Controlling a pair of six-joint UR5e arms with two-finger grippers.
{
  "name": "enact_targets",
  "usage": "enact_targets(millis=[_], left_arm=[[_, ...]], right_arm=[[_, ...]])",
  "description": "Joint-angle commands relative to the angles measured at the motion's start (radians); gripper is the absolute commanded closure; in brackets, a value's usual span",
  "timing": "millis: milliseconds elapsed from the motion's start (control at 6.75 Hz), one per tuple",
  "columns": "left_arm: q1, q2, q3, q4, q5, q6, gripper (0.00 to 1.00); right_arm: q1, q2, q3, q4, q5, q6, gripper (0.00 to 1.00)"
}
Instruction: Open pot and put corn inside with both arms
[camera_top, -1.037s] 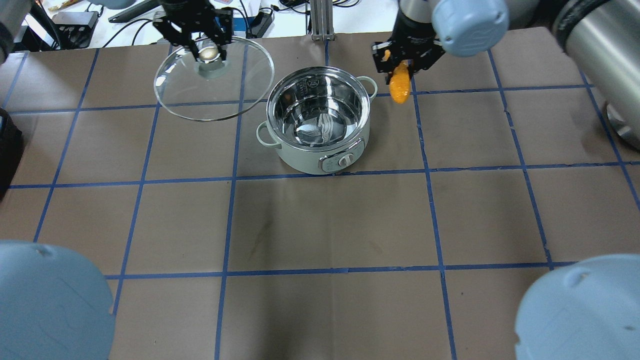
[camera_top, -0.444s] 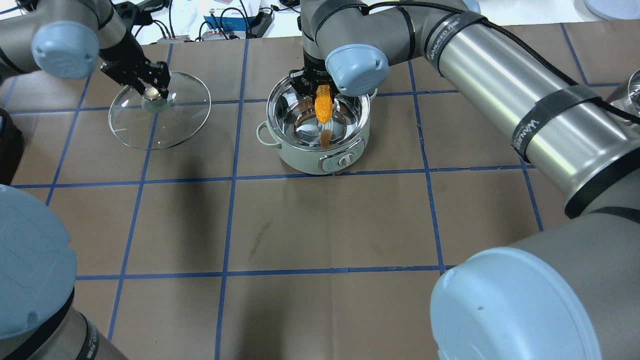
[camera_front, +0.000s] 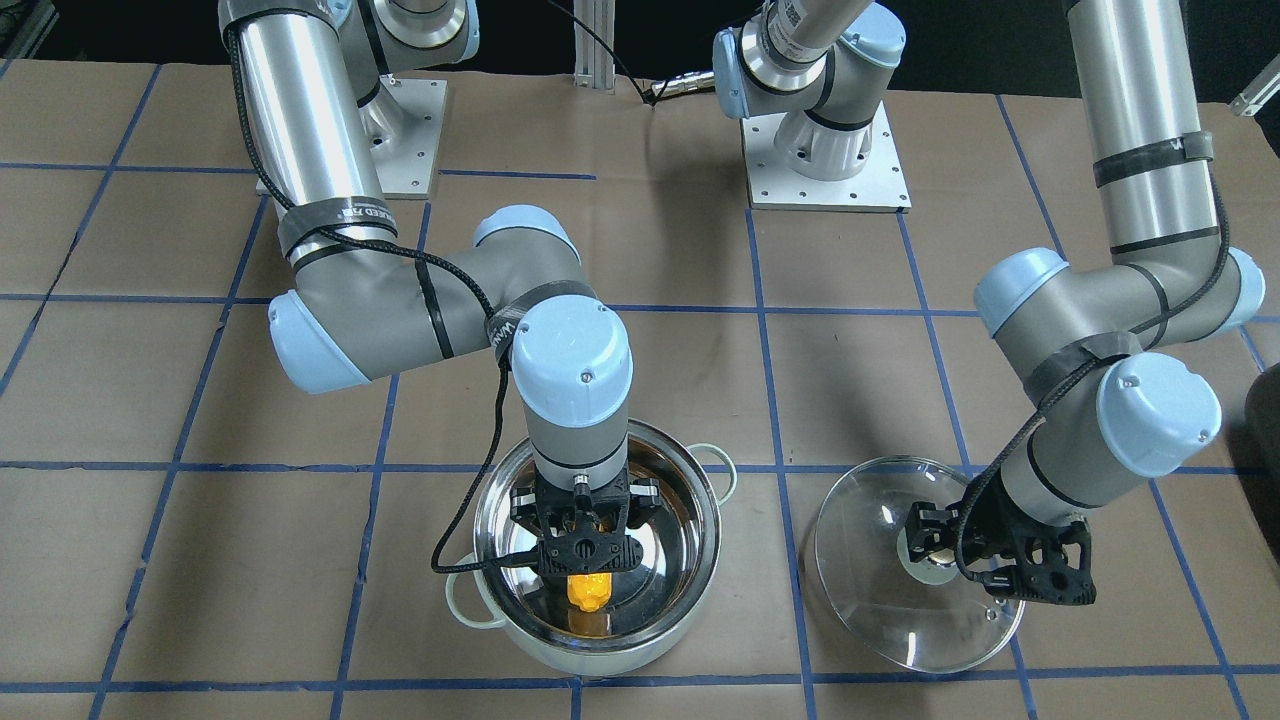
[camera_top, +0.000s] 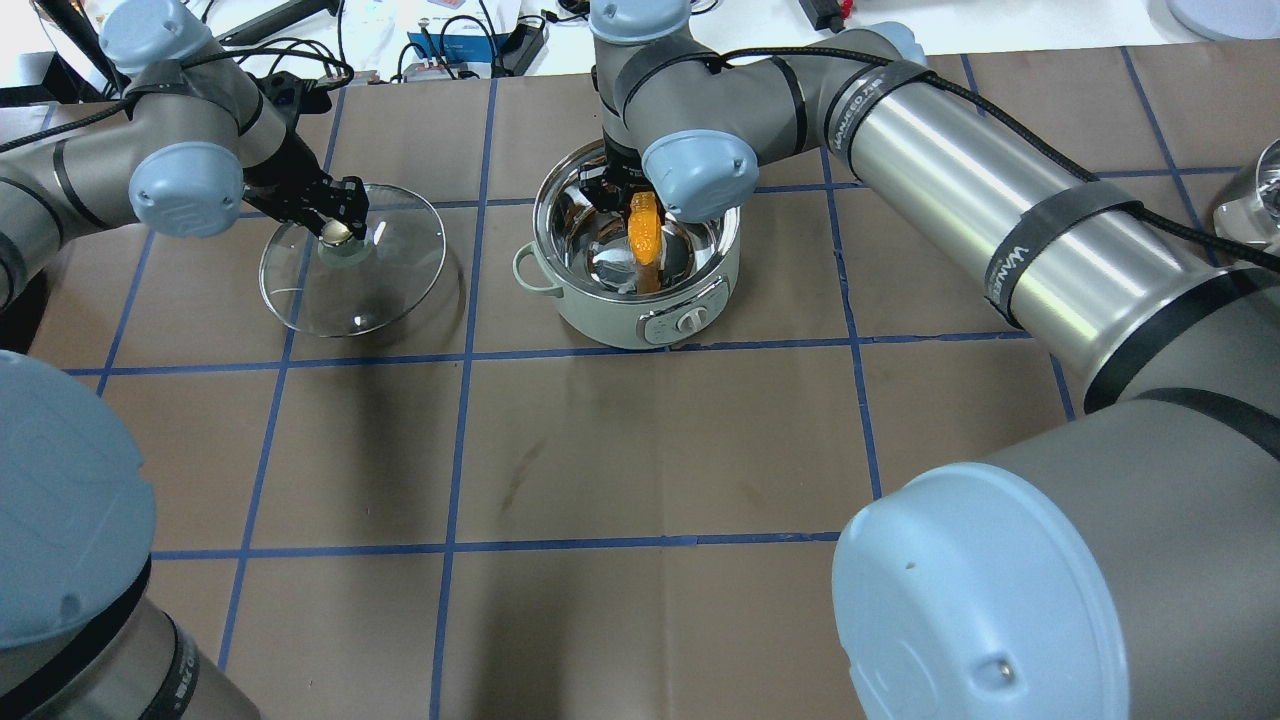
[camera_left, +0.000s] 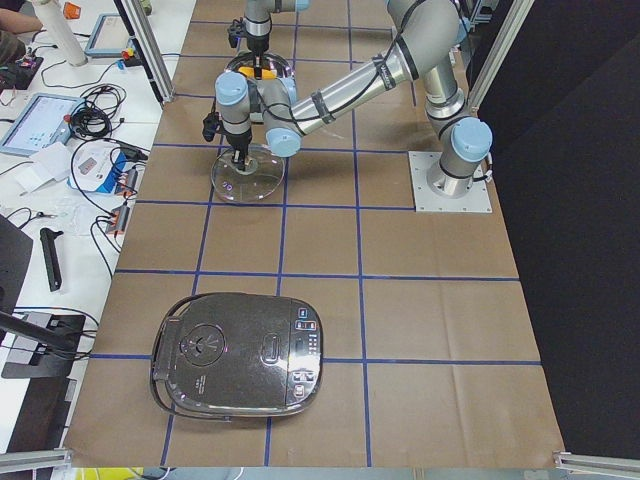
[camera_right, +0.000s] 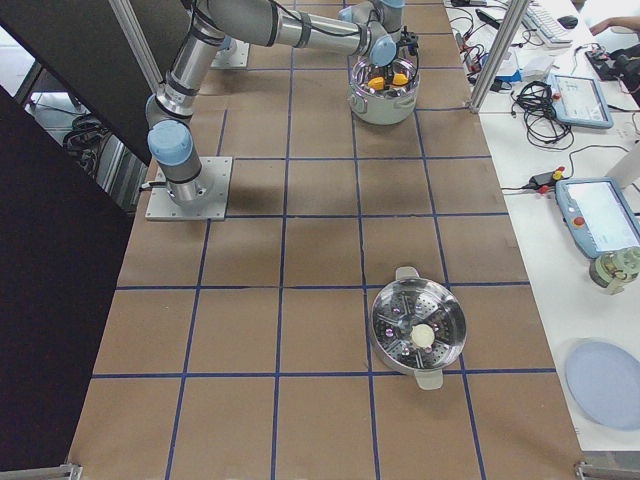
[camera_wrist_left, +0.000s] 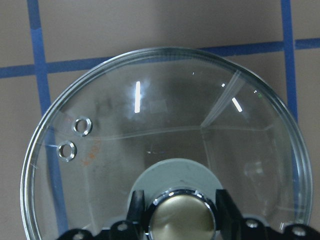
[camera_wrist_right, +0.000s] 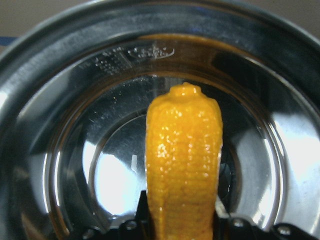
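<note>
The steel pot (camera_top: 600, 318) stands open at the table's far middle, its rim (camera_front: 703, 520) clear in the front view. My right gripper (camera_front: 588, 556) reaches down into it, shut on the yellow-orange corn (camera_top: 645, 228), which hangs tip down above the mirror-like bottom (camera_wrist_right: 100, 180). The corn (camera_wrist_right: 182, 160) is in the middle of the right wrist view. My left gripper (camera_top: 337, 226) is shut on the knob of the glass lid (camera_top: 390, 285), left of the pot. It holds the lid (camera_front: 880, 625) low and slightly tilted; I cannot tell if it touches the table. The lid (camera_wrist_left: 165, 125) shows in the left wrist view.
A black and silver rice cooker (camera_left: 240, 365) sits at the table's end on my left side. A steamer pot (camera_right: 415, 332) and a pale blue plate (camera_right: 605, 385) lie at the end on my right side. Cables and devices line the far edge (camera_top: 450, 40).
My right gripper has carried the corn from beside the pot's right side to over the pot and down into it. My left gripper has moved the lid leftward and lower.
</note>
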Motion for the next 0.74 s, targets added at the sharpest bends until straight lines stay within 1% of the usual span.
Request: enact_targets(millis=[0, 148, 296, 444, 593], left_arm=[[-0.001, -0.003, -0.011, 0.004, -0.012, 0.0, 0.66], [-0.003, 0.002, -0.013, 0.002, -0.014, -0.005, 0.01], [-0.008, 0.026, -0.011, -0.01, -0.009, -0.006, 0.0], [-0.02, 0.046, 0.001, -0.018, -0.005, -0.005, 0.0], [-0.037, 0.083, 0.012, -0.082, 0.0, -0.006, 0.0]], right_arm=[[0.0, 0.013, 0.061, -0.08, -0.004, -0.002, 0.91], [0.0, 0.027, 0.061, -0.082, -0.004, -0.002, 0.88], [0.0, 0.025, 0.06, -0.082, -0.004, 0.0, 0.42], [0.0, 0.021, 0.057, -0.078, -0.005, 0.001, 0.0], [-0.001, 0.015, 0.054, -0.07, -0.004, 0.001, 0.0]])
